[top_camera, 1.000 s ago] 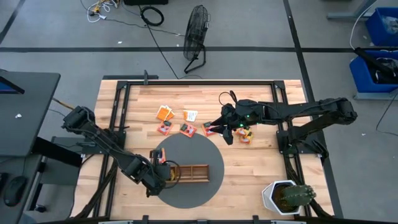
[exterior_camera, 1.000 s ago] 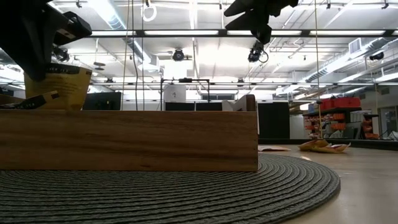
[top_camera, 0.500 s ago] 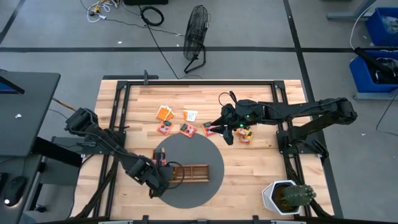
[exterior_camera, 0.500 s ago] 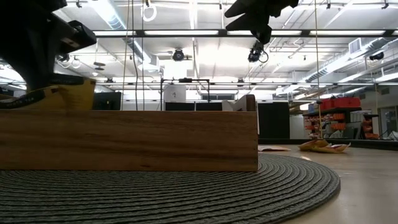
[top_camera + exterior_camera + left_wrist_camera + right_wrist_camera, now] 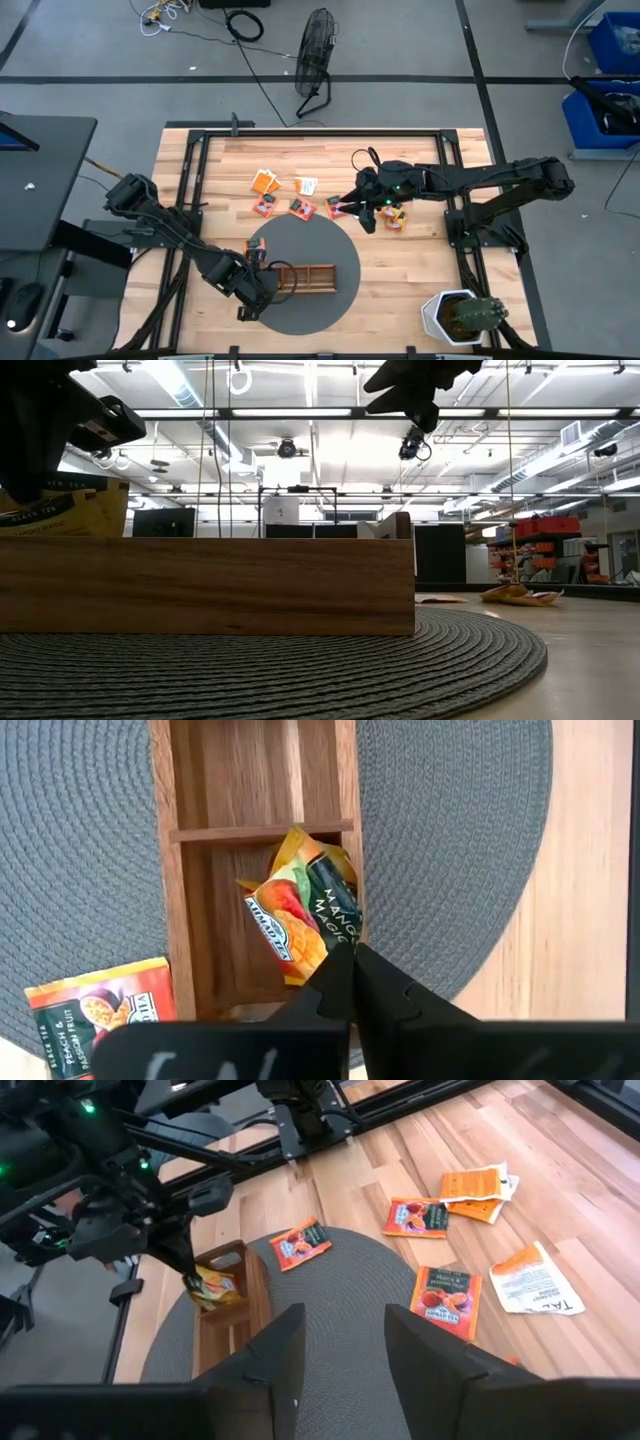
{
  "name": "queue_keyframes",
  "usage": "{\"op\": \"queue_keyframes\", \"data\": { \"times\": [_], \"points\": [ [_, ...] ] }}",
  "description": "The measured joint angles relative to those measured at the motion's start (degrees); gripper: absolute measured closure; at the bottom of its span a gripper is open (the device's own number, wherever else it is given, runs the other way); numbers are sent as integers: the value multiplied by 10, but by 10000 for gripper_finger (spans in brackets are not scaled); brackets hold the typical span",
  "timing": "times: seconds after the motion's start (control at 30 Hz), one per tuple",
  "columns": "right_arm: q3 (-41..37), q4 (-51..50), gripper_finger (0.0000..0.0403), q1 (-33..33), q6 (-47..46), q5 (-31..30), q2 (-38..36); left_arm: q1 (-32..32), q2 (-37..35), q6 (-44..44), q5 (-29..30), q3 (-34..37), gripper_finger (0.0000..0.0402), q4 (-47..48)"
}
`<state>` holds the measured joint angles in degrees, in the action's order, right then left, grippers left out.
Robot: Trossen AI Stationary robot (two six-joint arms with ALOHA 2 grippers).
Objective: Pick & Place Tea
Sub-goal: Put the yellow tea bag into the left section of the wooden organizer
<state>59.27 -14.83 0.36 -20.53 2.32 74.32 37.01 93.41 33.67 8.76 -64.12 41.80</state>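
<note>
Table: a pale wooden table (image 5: 400, 270) with a round grey mat (image 5: 320, 300) at about 6 o'clock and a potted cactus (image 5: 462, 317) at 4 o'clock.
Tray: the long wooden tray (image 5: 310, 277) lies on the mat, its long axis running 9 to 3 o'clock; the end toward 9 o'clock is the one in use.
Left arm: it reaches in from 9 o'clock, and the left gripper (image 5: 258, 287) sits right over that end of the tray (this is plainly the nearer arm for the job).
Left gripper state: fingers (image 5: 345, 982) pinched tight on the corner of a yellow sachet (image 5: 305, 915).
Key relation: the yellow sachet hangs straight below the fingertips, tilted, inside the end compartment; its lower part is between the wooden walls, so I'd judge the next move is a simple letting go.
Right arm: the right gripper (image 5: 362, 206) hovers at about 1 o'clock above the loose tea sachets (image 5: 300, 207), jaws apart and holding nothing (waiting, I'd say).
Other tea: one red sachet (image 5: 98, 1013) lies on the mat just beside the tray; the rest are scattered from 11 to 1 o'clock.
Change: against a second ago the yellow sachet in the level view sits lower behind the tray wall, and the left gripper has shifted slightly toward 6 o'clock; the right arm is unchanged.
</note>
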Motion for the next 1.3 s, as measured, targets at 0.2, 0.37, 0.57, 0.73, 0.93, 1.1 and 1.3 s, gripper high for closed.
{"op": "queue_keyframes", "data": {
  "times": [0.2, 0.37, 0.57, 0.73, 0.93, 1.1, 1.3],
  "points": [
    [0, -10, 258, 0, -26, -18, 0, -1, -1, 22, -2, 0, 342, 0],
    [0, -12, 258, 0, -27, -18, 0, -9, -15, 47, -21, 0, 282, 0],
    [0, -18, 258, 0, -26, -18, 0, -19, -50, 47, -26, 0, 215, 4],
    [0, -76, 258, -1, -50, -71, 0, -26, -81, 51, -30, 0, 179, 20],
    [0, -224, 258, -31, -175, -147, 0, -65, -121, 62, -1, 0, 177, 89],
    [-22, -341, 258, -73, -232, -137, 0, -111, -152, 62, 49, 0, 183, 99],
    [-99, -361, 250, -107, -271, -111, -1, -162, -172, 62, 89, 0, 183, 85]
  ]
}}
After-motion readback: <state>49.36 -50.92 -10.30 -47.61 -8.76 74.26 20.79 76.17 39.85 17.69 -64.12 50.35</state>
